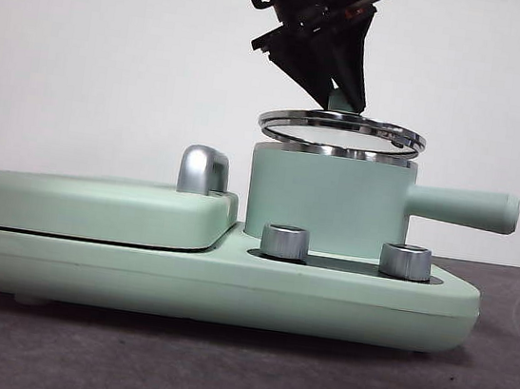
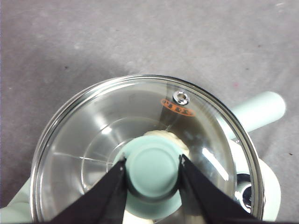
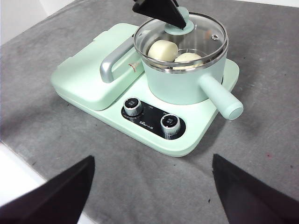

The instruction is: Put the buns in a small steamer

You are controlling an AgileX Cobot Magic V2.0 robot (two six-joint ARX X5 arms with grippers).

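Note:
The small steamer (image 1: 326, 203) stands on the right half of a mint-green cooker, its handle (image 1: 460, 206) pointing right. My left gripper (image 2: 153, 161) comes down from above (image 1: 337, 80) and is shut on the green knob (image 2: 153, 170) of the glass lid (image 1: 342, 129). The lid hangs just above the steel rim. In the right wrist view, two white buns, a smooth one (image 3: 162, 49) and another (image 3: 188, 57), lie inside the steamer (image 3: 180, 81) under the lid (image 3: 201, 28). My right gripper (image 3: 152, 161) is open and empty, well back from the cooker.
The cooker base (image 1: 229, 286) carries a flat hinged griddle lid (image 1: 95, 206) with a chrome handle (image 1: 204, 170) on the left and two steel dials (image 1: 284, 241) (image 1: 406, 261) in front. Grey cloth (image 3: 261, 154) covers the table.

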